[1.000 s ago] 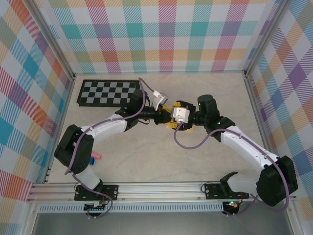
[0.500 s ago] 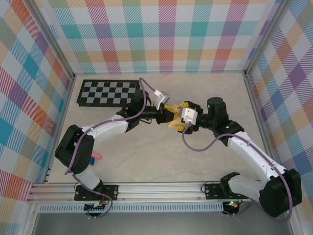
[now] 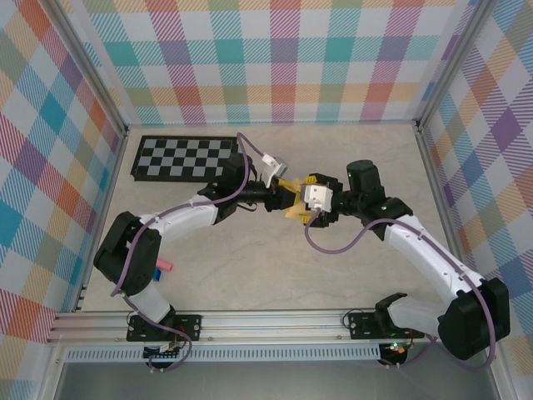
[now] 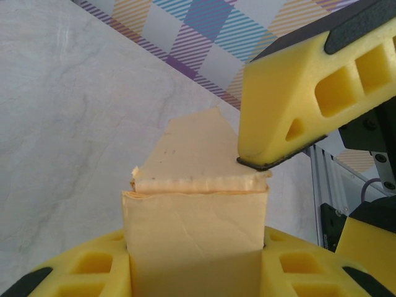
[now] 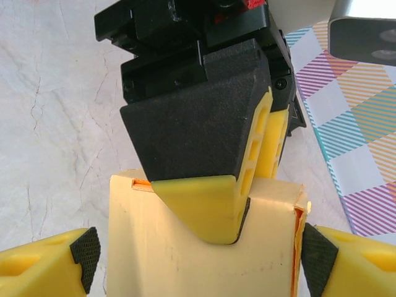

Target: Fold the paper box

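Arms reach inward, wrists facing; left gripper (image 3: 283, 198) clamps paper box (image 4: 198, 210) (right gripper (image 5: 198, 253) spread, straddling it).

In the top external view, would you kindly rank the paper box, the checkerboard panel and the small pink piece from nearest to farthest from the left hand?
1. The paper box: gripped in the left hand, mid-table.
2. The checkerboard panel: behind it and to its left, toward the back wall.
3. The pink piece: farthest, at the near left.

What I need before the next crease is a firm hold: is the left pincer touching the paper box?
Touching. The left wrist view shows the paper box wedged between the yellow fingers of the left pincer, no gap either side.
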`<action>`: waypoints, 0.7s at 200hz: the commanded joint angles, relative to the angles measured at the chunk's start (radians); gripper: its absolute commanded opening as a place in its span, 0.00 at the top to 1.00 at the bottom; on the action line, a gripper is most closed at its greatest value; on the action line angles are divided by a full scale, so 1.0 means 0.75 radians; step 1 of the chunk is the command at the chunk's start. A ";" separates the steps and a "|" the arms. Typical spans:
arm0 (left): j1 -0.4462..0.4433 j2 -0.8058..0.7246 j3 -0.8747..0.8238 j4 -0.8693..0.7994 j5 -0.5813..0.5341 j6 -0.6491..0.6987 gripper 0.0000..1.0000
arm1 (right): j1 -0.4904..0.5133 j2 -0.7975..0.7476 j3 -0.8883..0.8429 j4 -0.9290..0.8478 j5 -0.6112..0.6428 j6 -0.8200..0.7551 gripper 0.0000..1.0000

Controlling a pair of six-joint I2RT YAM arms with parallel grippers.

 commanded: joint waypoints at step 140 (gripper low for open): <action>0.016 -0.006 0.053 0.132 -0.023 -0.013 0.84 | -0.010 -0.197 -0.196 0.045 -0.115 0.110 0.14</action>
